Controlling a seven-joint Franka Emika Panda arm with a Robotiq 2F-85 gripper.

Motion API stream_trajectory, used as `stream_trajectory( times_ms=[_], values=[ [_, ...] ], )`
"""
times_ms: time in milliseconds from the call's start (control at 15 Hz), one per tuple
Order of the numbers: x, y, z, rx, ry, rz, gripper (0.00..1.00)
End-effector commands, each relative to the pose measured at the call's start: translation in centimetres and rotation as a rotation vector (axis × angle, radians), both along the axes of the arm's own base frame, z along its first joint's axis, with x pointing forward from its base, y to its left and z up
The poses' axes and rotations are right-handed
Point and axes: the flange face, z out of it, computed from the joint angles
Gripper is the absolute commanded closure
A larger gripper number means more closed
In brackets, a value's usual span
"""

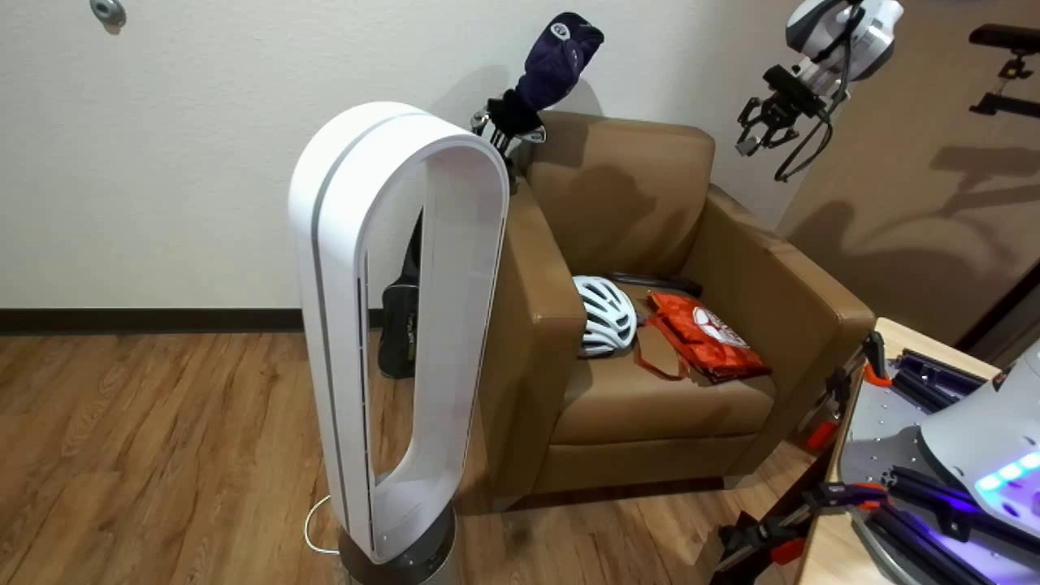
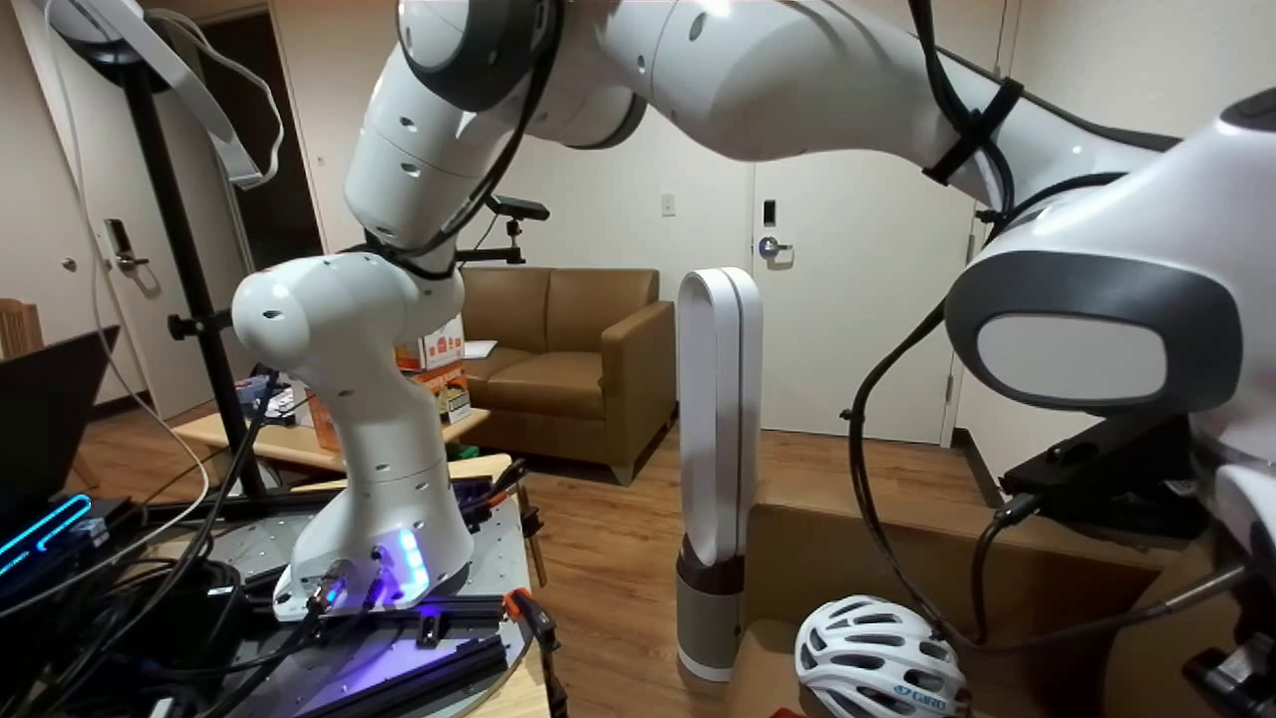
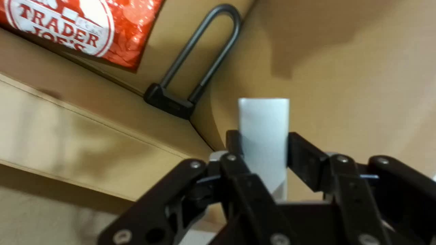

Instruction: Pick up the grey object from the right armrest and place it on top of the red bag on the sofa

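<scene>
My gripper (image 1: 761, 136) is shut on a grey block-like object (image 3: 264, 129), which sticks up between the fingertips (image 3: 262, 149) in the wrist view. The grey object also shows at the fingertips in an exterior view (image 1: 747, 147). The gripper is high above the tan-brown armchair (image 1: 650, 418), near its back and the right armrest (image 1: 800, 272). The red bag (image 1: 703, 333) lies flat on the seat beside that armrest. It also shows at the upper left of the wrist view (image 3: 131, 30). In an exterior view most of the gripper is out of frame at the right edge.
A white helmet (image 1: 608, 317) lies on the seat left of the bag. A black U-lock (image 3: 168, 102) lies at the seat's back. A tall white fan (image 1: 337, 244) stands beside the chair, with golf clubs (image 1: 561, 61) behind. The robot's table (image 1: 837, 561) stands at the right.
</scene>
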Motion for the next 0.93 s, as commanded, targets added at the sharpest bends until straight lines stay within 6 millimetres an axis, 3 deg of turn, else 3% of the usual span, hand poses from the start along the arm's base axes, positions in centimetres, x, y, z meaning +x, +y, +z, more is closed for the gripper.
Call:
stream_trajectory(
  times_ms=[0, 67, 200, 267, 533, 667, 867],
  values=[
    [2.2, -0.1, 3.0, -0.069, -0.086, -0.14, 0.88],
    [1.7, 0.2, 1.7, -0.052, -0.034, -0.069, 0.63],
    [2.6, 0.4, 2.7, -0.069, -0.06, -0.099, 0.63],
    [2.5, 0.6, 2.8, -0.052, -0.002, -0.095, 0.88],
    [2.5, 2.1, 4.5, 0.064, 0.227, -0.005, 0.88],
    [3.4, 2.2, 6.8, 0.082, 0.31, -0.05, 0.88],
    [5.3, 2.4, 10.2, 0.097, 0.293, -0.135, 0.88]
  ],
)
